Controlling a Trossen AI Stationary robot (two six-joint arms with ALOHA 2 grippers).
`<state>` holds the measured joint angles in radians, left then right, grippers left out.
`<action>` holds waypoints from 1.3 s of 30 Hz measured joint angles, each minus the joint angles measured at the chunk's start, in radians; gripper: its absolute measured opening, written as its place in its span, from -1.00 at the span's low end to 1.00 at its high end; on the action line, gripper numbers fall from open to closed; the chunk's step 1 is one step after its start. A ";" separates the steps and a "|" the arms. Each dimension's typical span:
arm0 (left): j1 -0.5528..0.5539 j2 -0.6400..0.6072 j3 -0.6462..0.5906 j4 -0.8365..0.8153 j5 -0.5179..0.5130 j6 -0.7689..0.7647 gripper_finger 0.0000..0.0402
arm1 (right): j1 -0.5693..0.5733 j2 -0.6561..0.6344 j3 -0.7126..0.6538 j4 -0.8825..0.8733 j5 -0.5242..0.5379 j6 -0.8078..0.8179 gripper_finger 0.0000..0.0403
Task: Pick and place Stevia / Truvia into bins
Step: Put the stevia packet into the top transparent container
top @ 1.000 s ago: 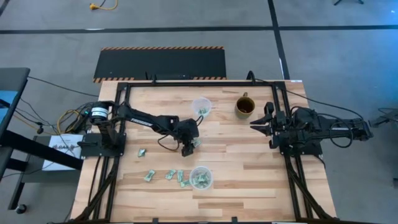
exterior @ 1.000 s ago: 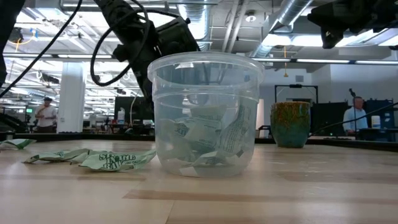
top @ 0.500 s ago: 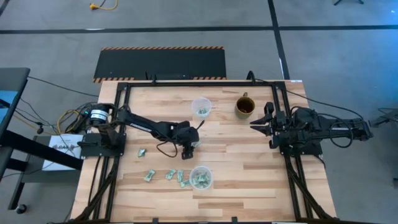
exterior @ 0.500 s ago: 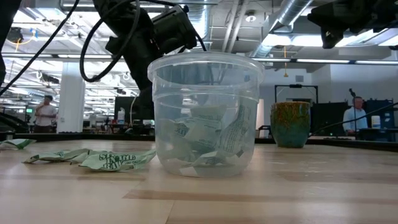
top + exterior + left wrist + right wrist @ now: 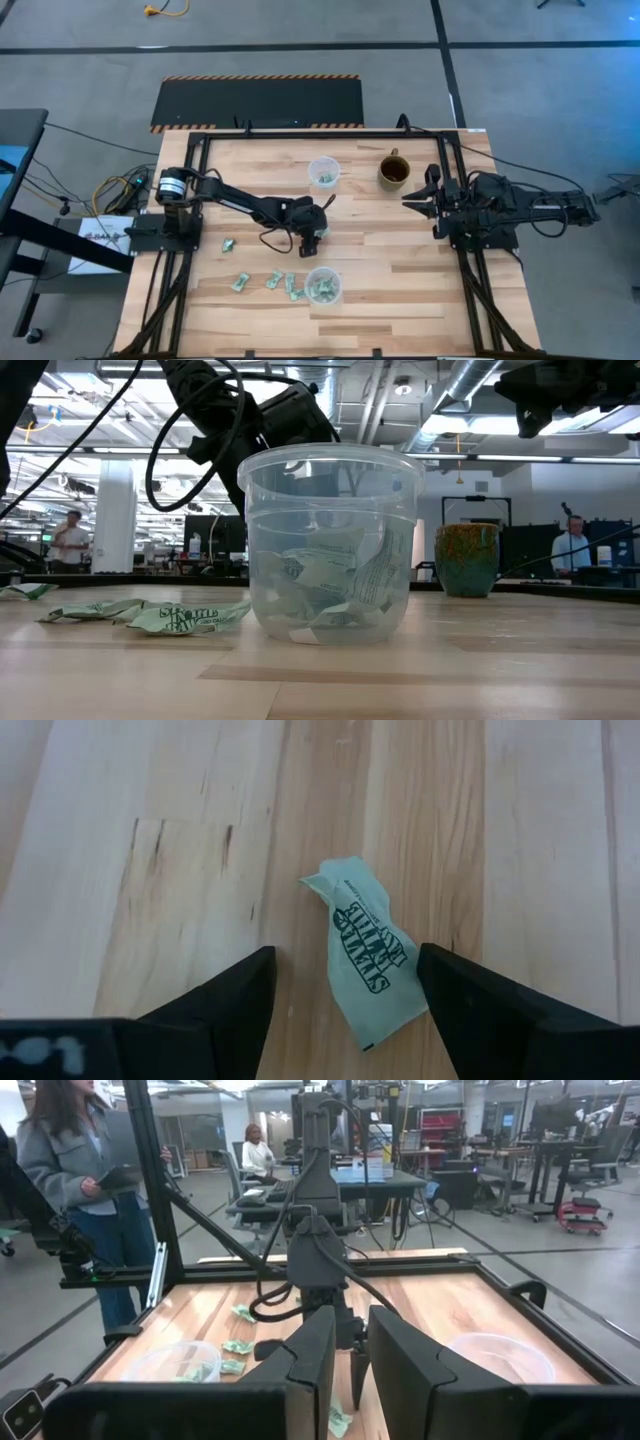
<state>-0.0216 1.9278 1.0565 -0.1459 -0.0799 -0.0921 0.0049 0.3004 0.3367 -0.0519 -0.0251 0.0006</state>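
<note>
My left gripper [image 5: 345, 995] is open and points down at the table's middle [image 5: 314, 240], just far of the near cup [image 5: 323, 287]. One light green Stevia packet [image 5: 365, 965] lies flat on the wood between its fingers. Whether its corner touches one finger I cannot tell. The near cup [image 5: 330, 545] holds several packets, and the far cup [image 5: 323, 171] holds a few. More packets [image 5: 273, 281] lie loose left of the near cup. My right gripper [image 5: 412, 201] waits slightly open at the right side.
A brown mug [image 5: 392, 172] stands right of the far cup. One packet [image 5: 228, 245] lies alone toward the left. A dark frame [image 5: 320, 134] runs along the far edge and both sides. People [image 5: 80, 1190] stand in the room beyond the table.
My left gripper has moved a little toward the table's right, staying just far of the near cup. The right arm has kept still.
</note>
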 joint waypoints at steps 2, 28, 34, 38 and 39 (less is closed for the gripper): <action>-0.001 0.001 0.008 0.002 -0.001 0.020 0.14 | 0.000 0.000 0.000 0.000 0.000 0.000 -0.71; -0.023 -0.084 0.004 -0.058 -0.157 0.055 -0.98 | 0.000 0.000 0.000 0.000 0.000 0.000 -0.71; -0.024 -0.207 0.006 -0.082 -0.268 0.109 -0.99 | 0.000 0.000 0.000 0.000 0.000 0.000 -0.71; -0.016 -0.317 0.006 -0.081 -0.375 0.180 -1.00 | 0.000 0.000 0.000 -0.001 0.000 0.000 -0.71; -0.008 -0.345 0.006 -0.076 -0.399 0.199 -1.00 | 0.000 0.000 0.000 0.000 0.000 0.000 -0.71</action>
<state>-0.0300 1.5827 1.0622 -0.2218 -0.4786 0.1067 0.0050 0.3004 0.3370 -0.0519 -0.0252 0.0006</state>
